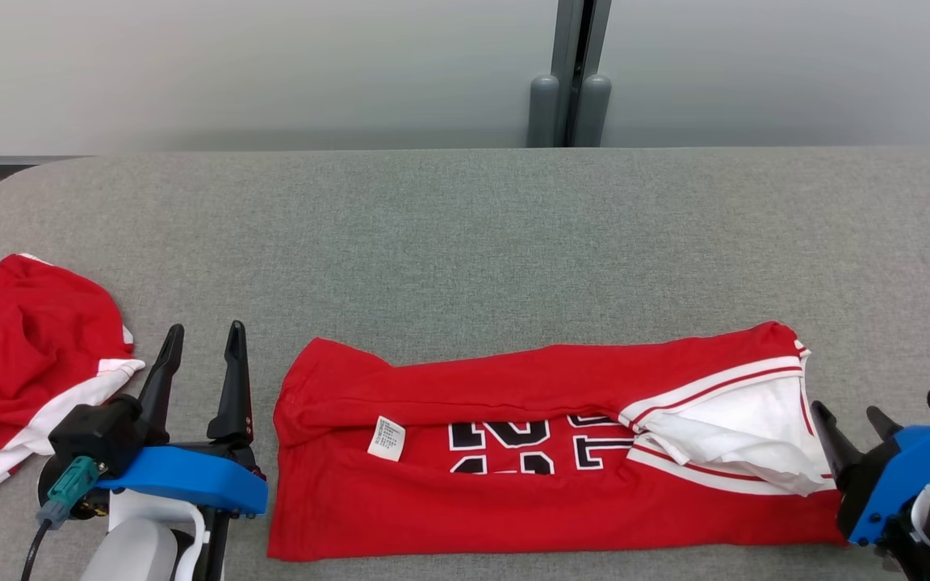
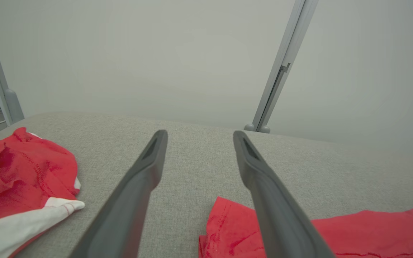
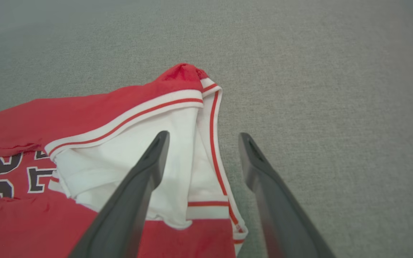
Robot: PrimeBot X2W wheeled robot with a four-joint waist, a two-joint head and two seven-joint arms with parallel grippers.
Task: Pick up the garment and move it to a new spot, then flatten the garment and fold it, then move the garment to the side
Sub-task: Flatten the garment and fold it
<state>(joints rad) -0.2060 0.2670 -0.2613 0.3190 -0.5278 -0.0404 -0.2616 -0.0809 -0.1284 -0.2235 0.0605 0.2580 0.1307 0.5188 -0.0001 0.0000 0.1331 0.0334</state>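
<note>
Grey bench (image 1: 465,234), red garment (image 1: 513,508) folded long along its near edge, second red jersey (image 1: 21,339) bunched at the left edge, my left claw (image 1: 204,329) wide and empty between them, my right claw (image 1: 844,409) wide at the garment's white-trimmed end.

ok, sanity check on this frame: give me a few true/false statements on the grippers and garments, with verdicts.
1. The left gripper is shut on the jersey. False: it is open and empty, beside the jersey's left edge.
2. A second red garment lies crumpled at the left end of the table. True.
3. The jersey lies fully unfolded. False: its far edge is folded over, covering part of the lettering.
4. The right gripper is open at the jersey's white-trimmed end. True.
</note>
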